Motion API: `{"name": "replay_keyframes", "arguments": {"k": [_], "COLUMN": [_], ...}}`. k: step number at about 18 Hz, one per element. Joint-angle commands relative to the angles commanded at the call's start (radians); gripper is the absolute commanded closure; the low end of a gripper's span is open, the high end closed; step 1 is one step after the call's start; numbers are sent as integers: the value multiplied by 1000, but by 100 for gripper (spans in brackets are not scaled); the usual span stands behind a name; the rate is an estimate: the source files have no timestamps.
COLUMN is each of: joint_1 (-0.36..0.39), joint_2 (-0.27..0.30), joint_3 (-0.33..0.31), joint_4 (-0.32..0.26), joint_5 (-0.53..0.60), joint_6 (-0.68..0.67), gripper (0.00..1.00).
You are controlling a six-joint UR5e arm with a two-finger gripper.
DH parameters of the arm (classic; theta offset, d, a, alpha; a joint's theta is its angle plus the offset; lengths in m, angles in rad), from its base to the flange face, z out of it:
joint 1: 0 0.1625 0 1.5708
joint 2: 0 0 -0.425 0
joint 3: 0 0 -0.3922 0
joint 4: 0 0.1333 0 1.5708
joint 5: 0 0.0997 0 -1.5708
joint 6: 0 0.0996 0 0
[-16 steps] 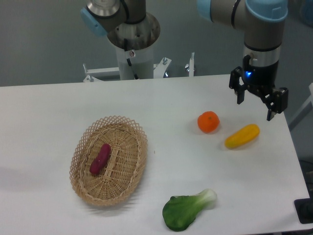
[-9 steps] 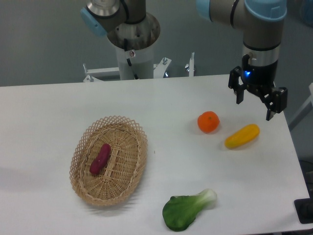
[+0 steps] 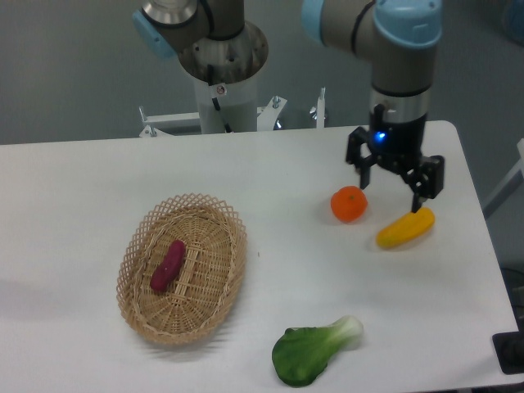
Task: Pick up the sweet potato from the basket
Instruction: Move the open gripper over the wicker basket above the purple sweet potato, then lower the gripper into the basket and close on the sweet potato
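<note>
In the fixed camera view, the claw (image 3: 394,180) hangs above the right part of the desk (image 3: 82,180), with its two fingers apart and nothing between them. It is over the orange (image 3: 349,204) and the yellow vegetable (image 3: 405,228), not near the goal. The sweet potato (image 3: 168,265) lies inside the basket (image 3: 139,315), on the woven bottom, a little left of the middle. From the claw it is far to the left in the picture and nearer to the camera, well apart. Its long axis runs diagonally, from lower left to upper right. I judge the fingers must close across this axis, and the wrist probably hardly needs to turn. The leafy green vegetable (image 3: 315,350) stays off this path.
</note>
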Motion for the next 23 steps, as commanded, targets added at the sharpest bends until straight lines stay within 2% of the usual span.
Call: {"name": "replay_keyframes", "arguments": {"k": [8, 11, 16, 20, 23], "joint_1": [-170, -247, -348, -411, -453], "joint_2": [-11, -50, -149, -183, -199], "joint_3": [-63, -92, -100, -127, -135], "joint_4": [0, 11, 106, 172, 176], "joint_5": [-5, -2, 3, 5, 5], "joint_6": [-261, -339, -418, -412, -418], "gripper": [0, 0, 0, 0, 0]}}
